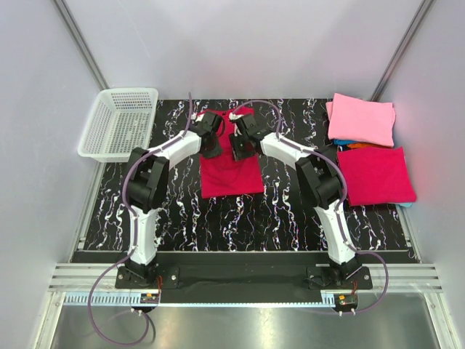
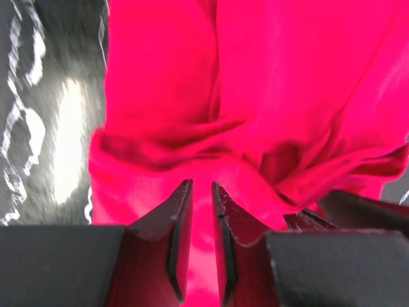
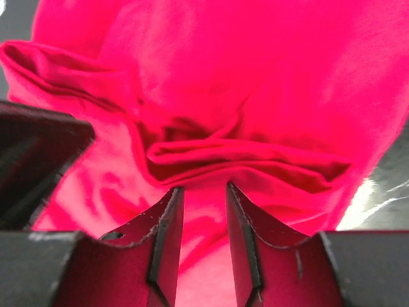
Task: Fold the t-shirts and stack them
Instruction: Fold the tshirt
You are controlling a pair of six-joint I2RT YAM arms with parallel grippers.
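Left pincer (image 2: 201, 185) and right pincer (image 3: 204, 187) are each over the middle of the crimson t-shirt (image 1: 231, 178), with no cloth pinched.

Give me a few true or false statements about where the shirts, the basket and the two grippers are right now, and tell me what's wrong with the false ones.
1. A folded shirt lies in the white basket. False: no shirt shows in it.
2. The left gripper and the right gripper both have cloth of the middle red t-shirt between their fingers. False: neither holds any cloth.
3. The pink t-shirt lies at the left side of the table. False: it lies folded at the far right.
4. A second red t-shirt lies folded on the right, nearer to the arms than the pink one. True.
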